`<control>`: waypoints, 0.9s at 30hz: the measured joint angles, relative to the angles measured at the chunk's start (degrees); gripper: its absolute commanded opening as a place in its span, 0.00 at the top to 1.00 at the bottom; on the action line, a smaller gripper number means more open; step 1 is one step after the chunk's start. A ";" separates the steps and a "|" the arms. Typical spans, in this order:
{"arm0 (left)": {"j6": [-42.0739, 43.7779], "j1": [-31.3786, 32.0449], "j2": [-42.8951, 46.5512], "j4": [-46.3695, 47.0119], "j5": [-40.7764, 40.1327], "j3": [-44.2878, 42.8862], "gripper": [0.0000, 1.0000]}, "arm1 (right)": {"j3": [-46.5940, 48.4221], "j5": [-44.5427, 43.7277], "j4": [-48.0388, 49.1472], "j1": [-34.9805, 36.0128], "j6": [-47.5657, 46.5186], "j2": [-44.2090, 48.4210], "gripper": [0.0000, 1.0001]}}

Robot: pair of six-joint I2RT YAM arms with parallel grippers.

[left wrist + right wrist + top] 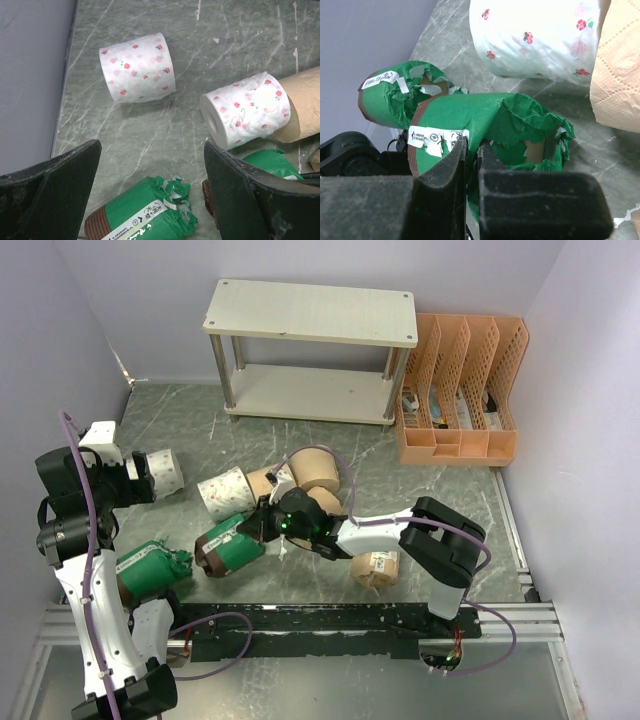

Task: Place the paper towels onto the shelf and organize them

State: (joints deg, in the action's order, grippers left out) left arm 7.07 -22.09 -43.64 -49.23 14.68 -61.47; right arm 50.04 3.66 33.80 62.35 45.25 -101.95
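Note:
The cream two-tier shelf (310, 312) stands at the back with both boards bare. My right gripper (262, 525) is shut, pinching the wrapper of a green roll (228, 546) that lies on the table; in the right wrist view the gripper (471, 145) bites the green paper of that roll (485, 117). My left gripper (140, 480) is open and empty, and in its wrist view (152, 150) it hangs above the second green roll (140, 210). Two white patterned rolls (137, 67) (245, 110) lie beyond it. Tan rolls (318, 468) (375, 568) lie around the right arm.
An orange perforated file organizer (460, 445) stands right of the shelf. The second green roll (150, 568) lies against the left arm's base. Grey walls close in the left, back and right sides. A black rail (330, 620) runs along the near edge.

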 measured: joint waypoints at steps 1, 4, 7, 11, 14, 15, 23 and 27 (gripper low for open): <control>0.00 0.00 0.02 0.00 0.00 0.00 0.05 | 0.00 0.17 0.09 0.00 0.17 0.00 1.00; 0.00 0.00 0.07 0.00 0.00 0.00 0.04 | 0.11 0.72 -0.11 0.00 0.09 0.15 1.00; 0.00 0.00 0.26 0.00 0.00 0.00 0.05 | 2.49 0.09 -6.99 0.20 -3.28 2.54 1.00; 0.00 0.00 0.74 0.00 0.02 0.00 0.04 | 12.50 -4.87 -22.03 1.16 -13.42 7.87 1.00; 0.02 0.00 0.74 -0.02 0.00 0.00 0.04 | 21.24 -10.36 -30.60 1.25 -21.57 11.19 1.00; 0.00 0.00 0.74 -0.02 0.02 0.00 0.05 | 23.47 -12.13 -32.70 1.14 -23.96 12.20 1.00; 0.02 0.00 0.70 -0.02 0.04 0.00 0.05 | 33.62 -24.39 -47.98 -2.60 -39.41 12.63 1.00; 0.02 0.00 1.03 -0.02 0.02 0.00 0.04 | 37.18 -28.15 -52.46 -8.70 -44.96 7.74 1.00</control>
State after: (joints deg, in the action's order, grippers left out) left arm 7.09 -22.09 -42.61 -49.25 14.70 -61.47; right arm 87.22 -24.49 -18.65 53.65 0.30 -94.21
